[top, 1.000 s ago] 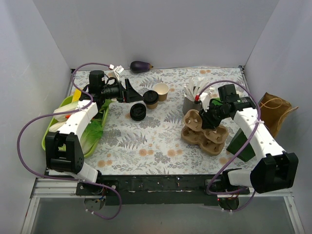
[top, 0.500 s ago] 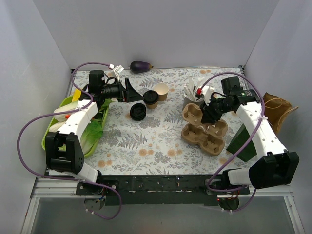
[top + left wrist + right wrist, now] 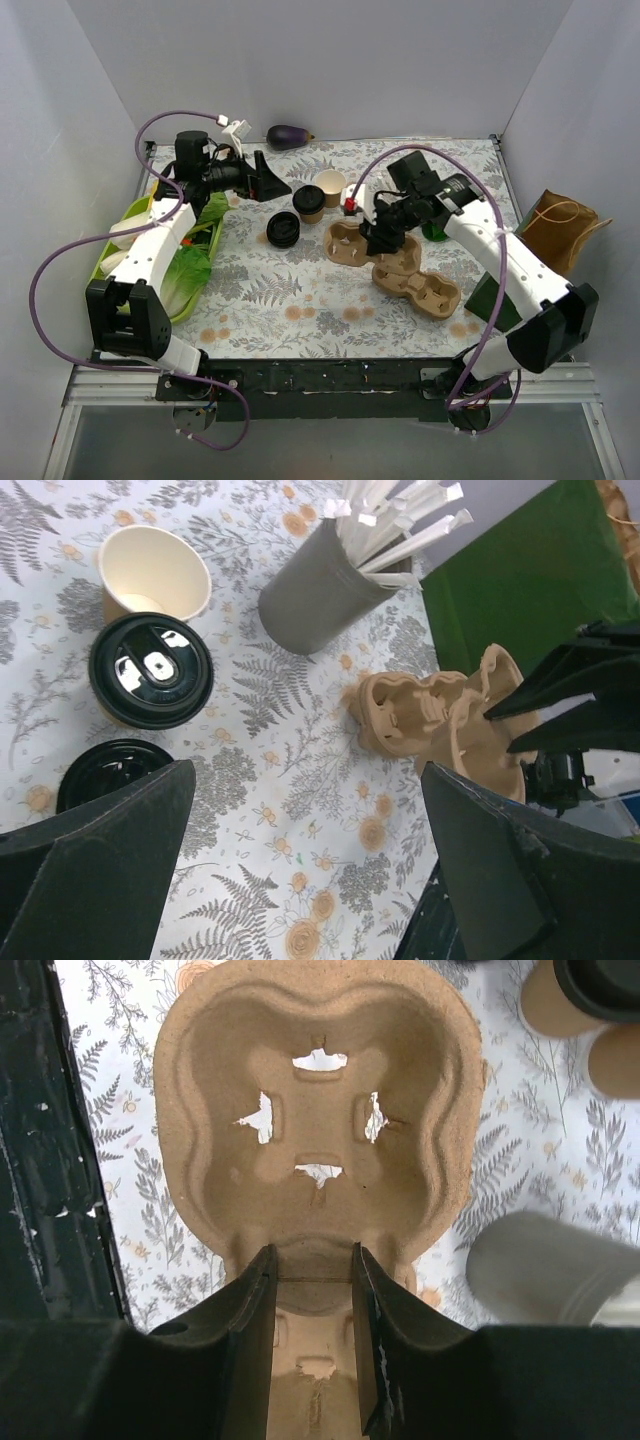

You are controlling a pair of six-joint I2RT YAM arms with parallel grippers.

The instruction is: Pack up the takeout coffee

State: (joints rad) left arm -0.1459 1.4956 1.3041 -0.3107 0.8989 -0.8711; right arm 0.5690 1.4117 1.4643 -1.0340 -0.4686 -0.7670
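The takeout coffee (image 3: 311, 201), a tan cup with a black lid (image 3: 150, 670), stands at the back middle of the table. My left gripper (image 3: 268, 186) hovers just left of it, open and empty, its fingers (image 3: 100, 860) wide apart over bare cloth. My right gripper (image 3: 374, 238) is shut on the middle of a brown pulp cup carrier (image 3: 348, 245), held right of the cups. In the right wrist view the fingers (image 3: 250, 1300) pinch the carrier (image 3: 315, 1110) at its narrow middle.
A lidless tan cup (image 3: 331, 186) stands behind the coffee, and a stack of black lids (image 3: 283, 230) lies in front. A second carrier (image 3: 422, 287) lies right of centre. A grey straw holder (image 3: 318, 598), green bag (image 3: 498, 290), vegetable tray (image 3: 110, 290) and eggplant (image 3: 290, 135) ring the table.
My right arm has swung left, taking the top carrier off the stack towards the table's middle. The left gripper has shifted slightly back and stays open.
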